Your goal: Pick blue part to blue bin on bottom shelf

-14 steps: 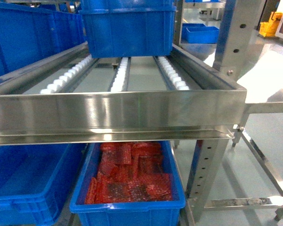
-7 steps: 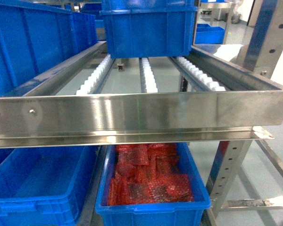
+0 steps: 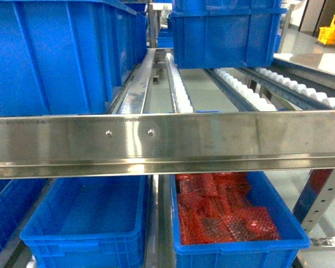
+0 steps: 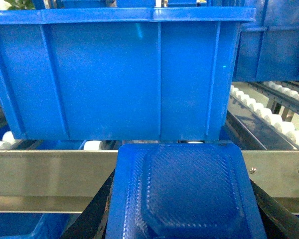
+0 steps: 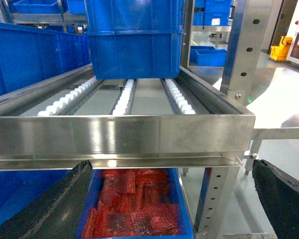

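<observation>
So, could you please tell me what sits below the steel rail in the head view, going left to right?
Edge of a blue bin → empty blue bin → blue bin of red parts → perforated steel upright.

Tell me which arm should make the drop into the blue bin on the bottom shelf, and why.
Left. Its claw is shut on the blue part, in front of the rack's steel rail. The right claw is open and holds nothing. The empty blue bin sits lower left in the head view, on the left arm's side.
</observation>
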Motion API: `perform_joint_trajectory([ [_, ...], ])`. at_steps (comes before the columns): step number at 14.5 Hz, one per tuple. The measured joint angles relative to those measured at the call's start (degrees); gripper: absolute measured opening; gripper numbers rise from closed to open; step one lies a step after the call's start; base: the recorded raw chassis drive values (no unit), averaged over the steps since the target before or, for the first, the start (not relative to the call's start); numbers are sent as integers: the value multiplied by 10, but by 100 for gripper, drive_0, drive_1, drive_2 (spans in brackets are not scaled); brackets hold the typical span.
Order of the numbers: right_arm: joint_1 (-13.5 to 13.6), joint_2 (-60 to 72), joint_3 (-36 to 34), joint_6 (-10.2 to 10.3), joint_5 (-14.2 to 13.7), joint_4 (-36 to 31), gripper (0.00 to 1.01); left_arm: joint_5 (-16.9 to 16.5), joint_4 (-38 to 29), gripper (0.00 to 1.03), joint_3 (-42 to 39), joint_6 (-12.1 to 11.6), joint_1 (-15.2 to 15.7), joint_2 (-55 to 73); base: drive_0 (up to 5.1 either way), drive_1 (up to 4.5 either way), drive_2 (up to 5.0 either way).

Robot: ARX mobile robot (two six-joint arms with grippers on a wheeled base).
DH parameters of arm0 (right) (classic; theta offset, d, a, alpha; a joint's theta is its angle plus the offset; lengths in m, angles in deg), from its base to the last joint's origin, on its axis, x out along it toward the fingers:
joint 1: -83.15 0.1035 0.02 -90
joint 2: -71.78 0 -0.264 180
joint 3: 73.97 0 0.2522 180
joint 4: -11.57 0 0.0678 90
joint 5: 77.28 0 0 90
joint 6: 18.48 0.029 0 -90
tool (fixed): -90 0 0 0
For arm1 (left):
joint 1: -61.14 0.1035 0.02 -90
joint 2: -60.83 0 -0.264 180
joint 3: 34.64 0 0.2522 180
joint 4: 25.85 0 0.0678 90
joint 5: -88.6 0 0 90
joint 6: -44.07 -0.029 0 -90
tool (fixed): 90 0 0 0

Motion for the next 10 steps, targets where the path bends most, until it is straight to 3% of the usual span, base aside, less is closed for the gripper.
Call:
perform_joint_trajectory([
  [10,0,0,0,0,0,0,98,0,0,44,0,0,0,0,0,0,0],
])
